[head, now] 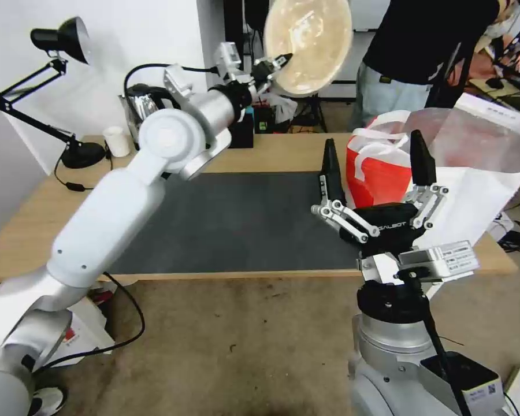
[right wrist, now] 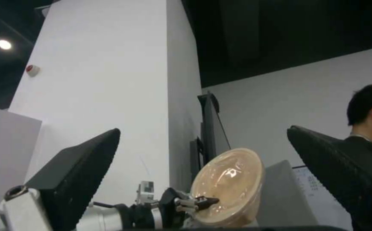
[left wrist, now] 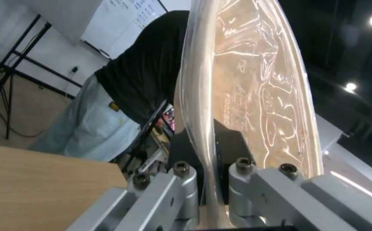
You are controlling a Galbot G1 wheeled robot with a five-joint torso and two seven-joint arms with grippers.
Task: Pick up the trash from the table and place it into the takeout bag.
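My left gripper point(head: 281, 59) is raised high over the table's point(head: 283, 151) far edge and is shut on the rim of a piece of trash, the round beige lidded bowl point(head: 309, 45). The bowl stands on edge, its clear lid facing me. Up close, the rim of the bowl point(left wrist: 254, 80) is pinched between the left gripper's point(left wrist: 207, 183) pads. The takeout bag point(head: 381, 173), red with white handles, stands at the table's right. Just in front of it my right gripper point(head: 375, 164) is open, fingers pointing up, nothing between them. Past the right gripper's fingers point(right wrist: 79, 166) the bowl point(right wrist: 228, 183) shows.
A dark grey mat point(head: 231, 219) covers the table's middle. A black desk lamp point(head: 63, 40), a small white cup point(head: 117, 140) and a kettle point(head: 141, 110) stand at the back left. A person in a black shirt point(head: 422, 40) stands behind the table. Clear plastic point(head: 485, 150) drapes beside the bag.
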